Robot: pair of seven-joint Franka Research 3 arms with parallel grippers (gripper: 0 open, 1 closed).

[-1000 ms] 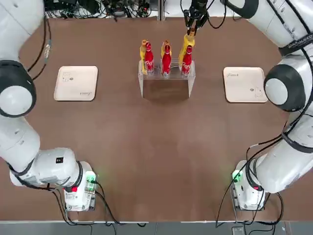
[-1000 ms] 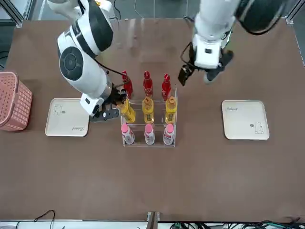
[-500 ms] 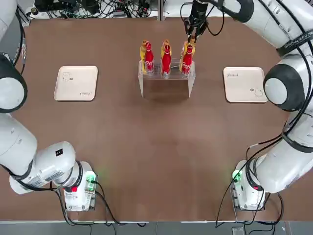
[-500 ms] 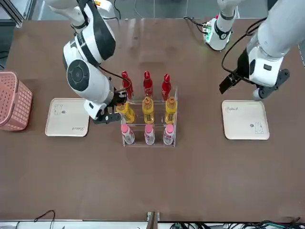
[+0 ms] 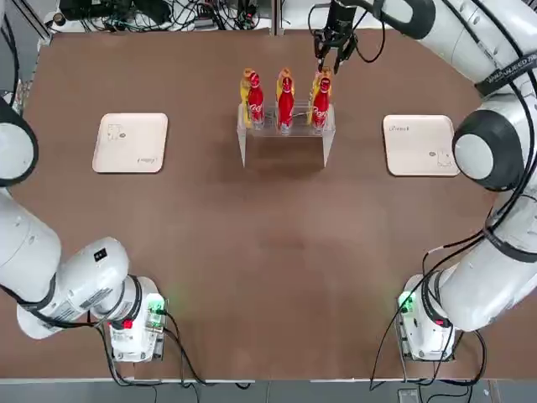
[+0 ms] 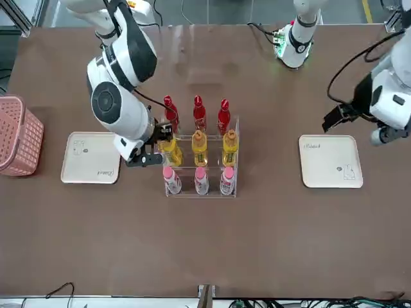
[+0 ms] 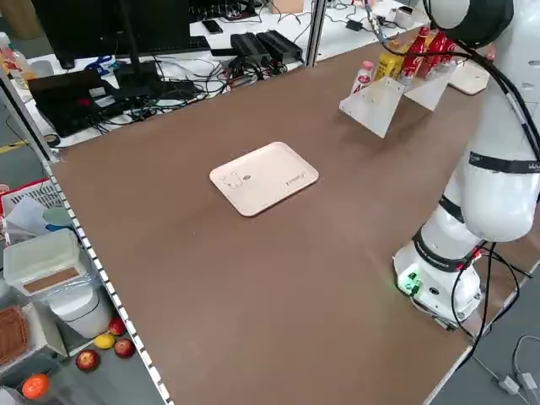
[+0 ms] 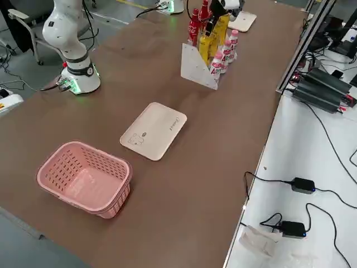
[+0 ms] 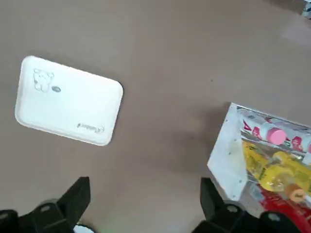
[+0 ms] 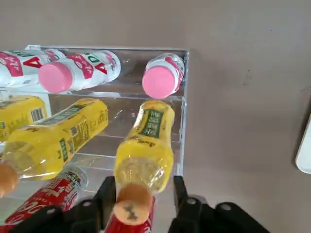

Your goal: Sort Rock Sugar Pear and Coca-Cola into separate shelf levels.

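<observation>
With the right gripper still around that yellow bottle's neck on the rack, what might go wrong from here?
Two risks stand out:

1. The right gripper straddles the orange cap of the end Rock Sugar Pear; pulling away off-line may tip it against the Coca-Cola behind.
2. That bottle stands at the outer edge of the clear rack, beside its side wall, so a nudge might push it off the shelf.

The left gripper is away near the tray, no concern.

Clear glossy acrylic rack (image 10: 182,102), matt brown tabletop (image 5: 277,252).
</observation>
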